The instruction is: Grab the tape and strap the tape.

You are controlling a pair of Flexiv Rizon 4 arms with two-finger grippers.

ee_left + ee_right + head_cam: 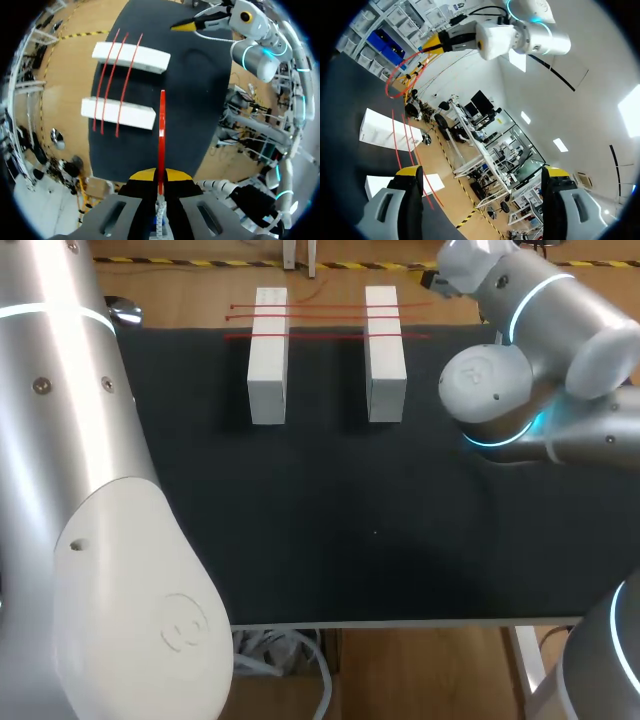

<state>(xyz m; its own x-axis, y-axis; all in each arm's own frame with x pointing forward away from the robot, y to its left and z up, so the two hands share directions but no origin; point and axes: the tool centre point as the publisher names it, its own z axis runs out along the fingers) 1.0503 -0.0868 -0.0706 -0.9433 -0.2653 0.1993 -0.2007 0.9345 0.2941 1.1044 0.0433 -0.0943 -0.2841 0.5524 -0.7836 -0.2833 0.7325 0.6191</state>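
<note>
My left gripper (160, 176) is shut on a red tape strap (162, 125), which stands edge-on and runs out ahead of its yellow tips. From the right wrist view the same strap forms a red loop (402, 75) hanging from the left gripper (425, 48), high above the mat. My right gripper (482, 172) is open wide with nothing between its fingers; it hovers over the mat's far right side (184, 25). Three more red straps (310, 310) lie across two white blocks (268, 355) (385, 350).
The black mat (350, 520) covers most of the table, with bare wood beyond its far edge. Both white blocks (131, 56) (118, 112) stand side by side at the back. My left arm's big links (90, 540) fill the head view's left side.
</note>
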